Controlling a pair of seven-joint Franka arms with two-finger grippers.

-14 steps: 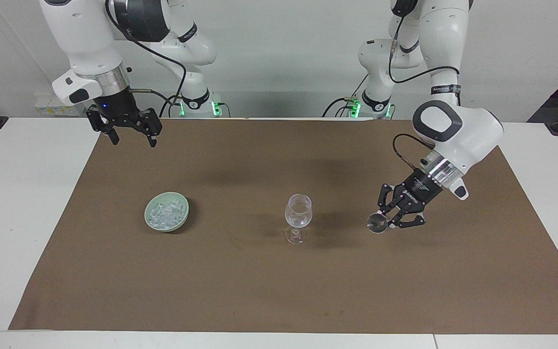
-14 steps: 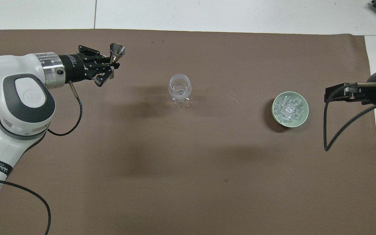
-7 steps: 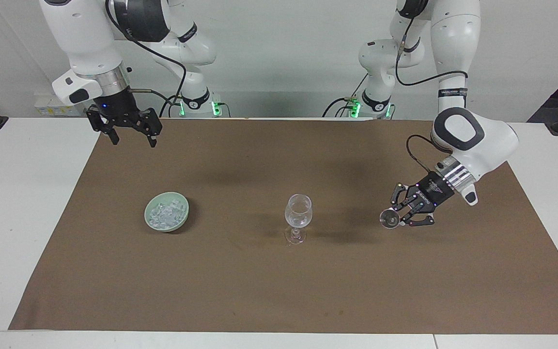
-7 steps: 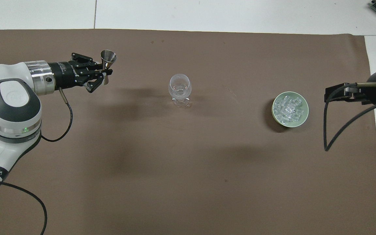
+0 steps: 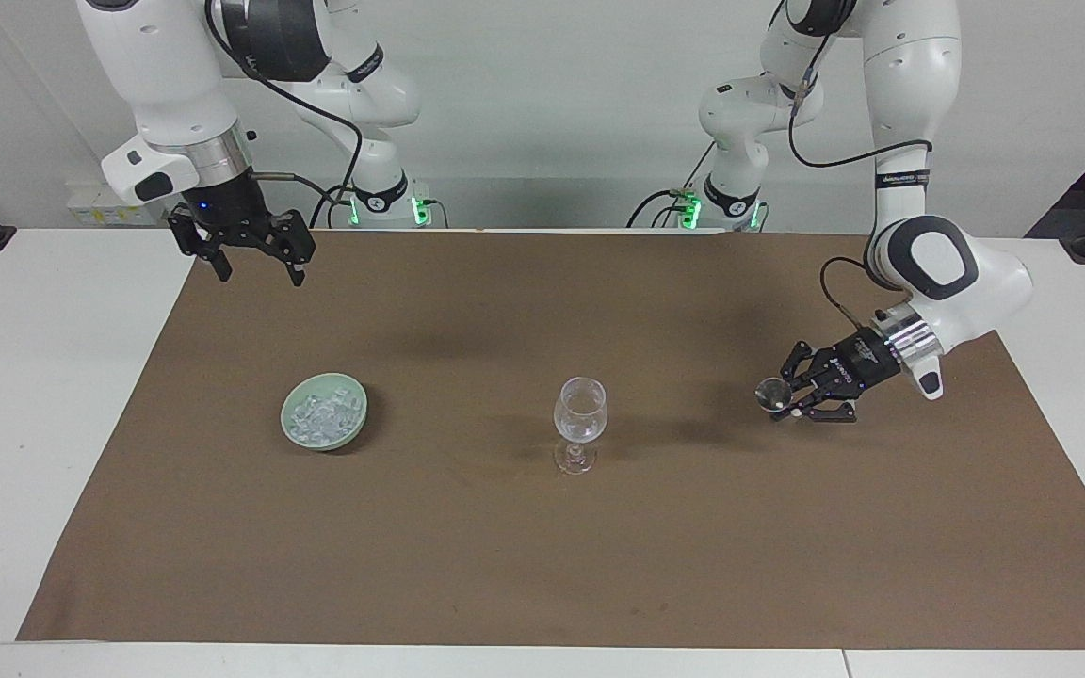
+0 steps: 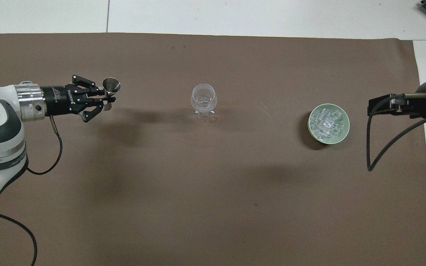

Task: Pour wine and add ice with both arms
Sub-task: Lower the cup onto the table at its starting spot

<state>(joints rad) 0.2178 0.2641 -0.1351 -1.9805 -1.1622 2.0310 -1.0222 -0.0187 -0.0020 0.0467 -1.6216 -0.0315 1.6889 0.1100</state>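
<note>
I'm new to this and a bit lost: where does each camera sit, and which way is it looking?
Facing view: high across the table, looking at both robots; most of both arms shows, left claw holding a metal jigger, right claw open above the mat.
Overhead view: above the robots' end, looking steeply down; the left arm and left claw show, and part of the right arm.
Shared: wine glass, green dish of ice, mirrored.
</note>
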